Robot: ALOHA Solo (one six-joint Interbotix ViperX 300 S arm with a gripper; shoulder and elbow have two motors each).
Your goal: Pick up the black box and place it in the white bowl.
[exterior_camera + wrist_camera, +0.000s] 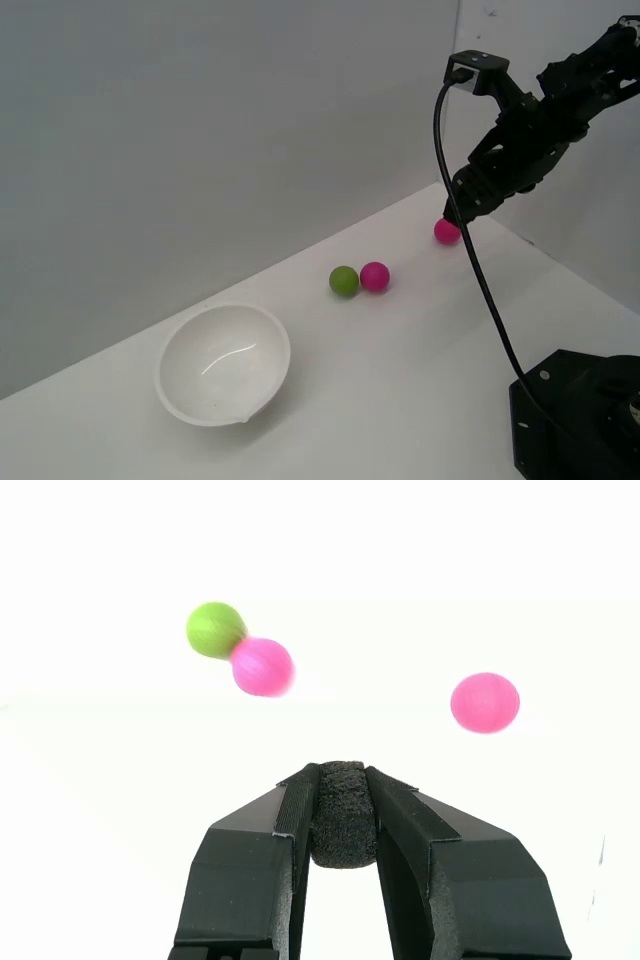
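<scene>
My gripper (342, 782) is shut on the black box (343, 825), a small matte black cube held between the two fingertips. In the exterior view the gripper (458, 212) hangs just above the white table at the far right, next to a pink ball (447, 232). I cannot make out the box against the black fingers there. The white bowl (222, 362) sits empty on the table at the exterior view's left, far from the gripper. It is out of the wrist view.
A green ball (344, 281) and a second pink ball (375, 276) touch each other mid-table, between gripper and bowl. All three balls show in the wrist view: green (215, 630), pink (262, 666), pink (485, 702). The black robot base (580, 415) and a cable (480, 270) are at the right.
</scene>
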